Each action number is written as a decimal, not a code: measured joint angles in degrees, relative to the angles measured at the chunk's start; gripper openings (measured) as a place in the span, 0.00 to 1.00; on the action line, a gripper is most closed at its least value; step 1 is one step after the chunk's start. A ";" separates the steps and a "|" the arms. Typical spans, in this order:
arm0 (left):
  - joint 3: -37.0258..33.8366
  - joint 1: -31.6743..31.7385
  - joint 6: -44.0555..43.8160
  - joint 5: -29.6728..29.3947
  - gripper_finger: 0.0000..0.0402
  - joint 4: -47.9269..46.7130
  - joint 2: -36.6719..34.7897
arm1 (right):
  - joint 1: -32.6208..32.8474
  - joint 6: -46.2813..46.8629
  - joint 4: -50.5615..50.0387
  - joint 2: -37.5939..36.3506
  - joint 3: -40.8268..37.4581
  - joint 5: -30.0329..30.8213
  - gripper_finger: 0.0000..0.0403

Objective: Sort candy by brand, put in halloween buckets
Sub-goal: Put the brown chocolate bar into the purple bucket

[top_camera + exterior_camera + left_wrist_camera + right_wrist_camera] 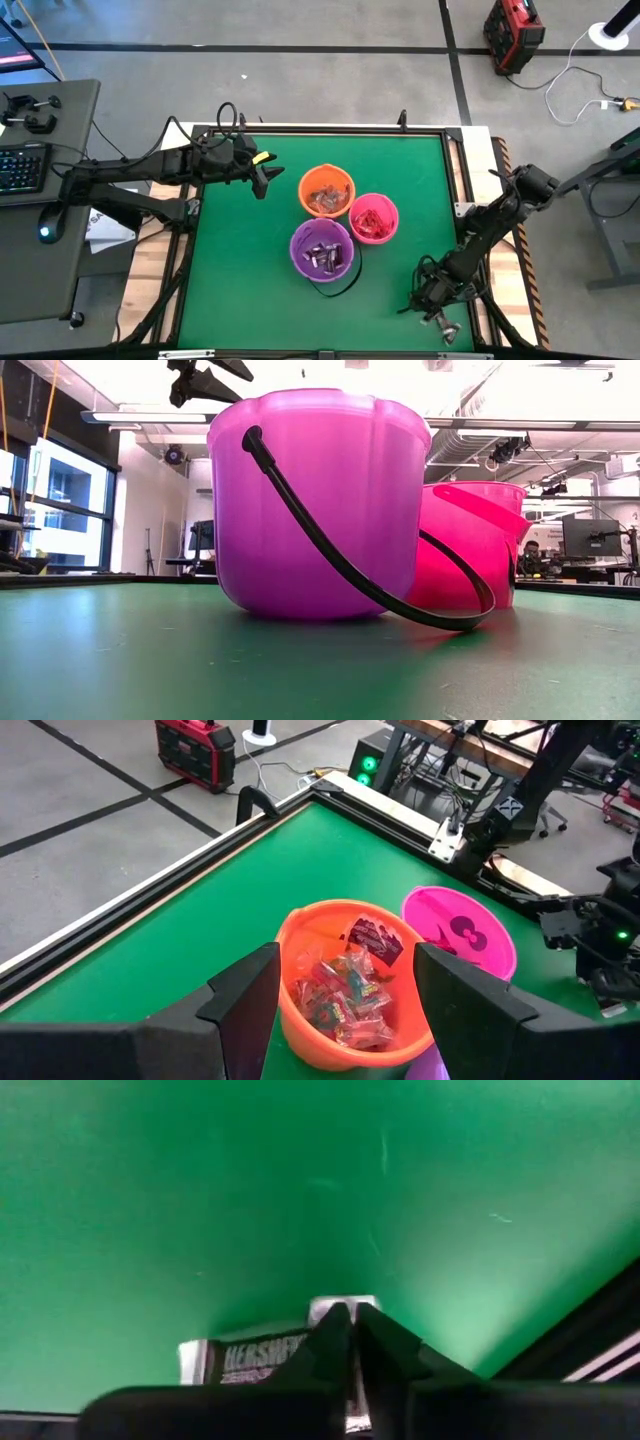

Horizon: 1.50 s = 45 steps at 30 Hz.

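Observation:
Three buckets stand together mid-table: the orange bucket holds clear-wrapped candy, the pink bucket red pieces, and the purple bucket dark brown and silver pieces. The purple bucket's black handle lies on the cloth. My left gripper hovers open just left of the orange bucket, and it also shows at the top of the low view. My right gripper is low at the table's near right corner, shut just above a dark brown and silver candy. My right gripper has the brown candy bar's silver wrapper end just beyond its two fingertips. The printed body sticks out to one side of the fingers. Whether it rests on the table or is lifted, I cannot tell.
The green table has a raised black frame round it. A desk with a keyboard and mouse stands off its left side. Open cloth lies left of and in front of the buckets.

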 joint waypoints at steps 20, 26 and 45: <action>-0.01 0.00 -0.04 -1.53 0.55 0.02 0.00 | -10.81 -25.93 -24.82 -1.42 24.71 23.37 0.00; 0.00 0.00 -1.53 -1.55 0.55 0.02 0.00 | -17.44 -41.29 -25.10 -1.44 35.65 32.42 0.00; 0.00 0.00 -1.51 -1.55 0.55 0.05 0.00 | -31.80 -77.81 2.08 -1.40 41.70 32.48 0.05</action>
